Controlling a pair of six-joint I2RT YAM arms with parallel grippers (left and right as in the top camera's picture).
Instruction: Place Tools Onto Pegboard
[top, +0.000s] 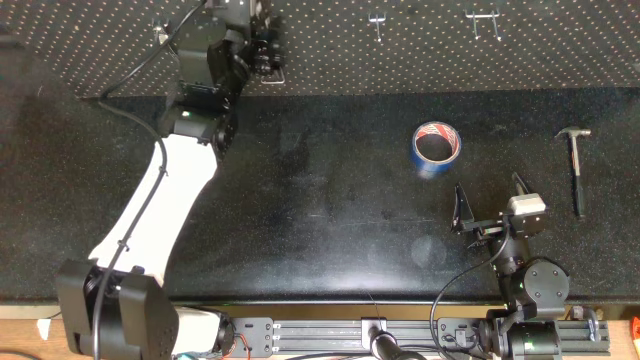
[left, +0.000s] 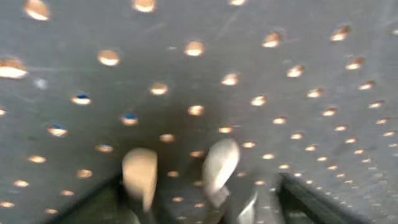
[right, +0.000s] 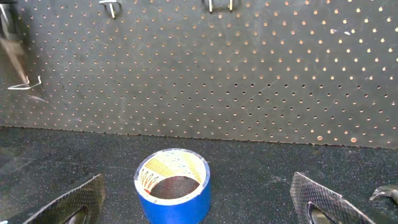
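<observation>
The pegboard (top: 420, 50) stands along the table's far edge. My left gripper (top: 262, 50) is raised right up against it at the upper left. In the left wrist view its dark fingers (left: 93, 205) stand wide apart, open, close to the pegboard (left: 261, 68). Two pale blurred metal prongs (left: 219, 165) and a shiny piece (left: 247, 208) sit between them; what they are is unclear. A blue tape roll (top: 437, 147) lies on the black table, just ahead of my open right gripper (top: 490, 205); the roll (right: 174, 183) sits beyond its spread fingers (right: 323, 199). A hammer (top: 575, 165) lies at the far right.
Bare metal hooks hang on the pegboard (top: 378, 22) (top: 483, 22), also seen as hooks (right: 111, 7) (right: 217, 5) from the right wrist. Another hook (right: 25, 84) is near the left arm. The hammer's head (right: 385, 194) lies beside the right finger. The black mat (top: 320, 200) is bare in the middle.
</observation>
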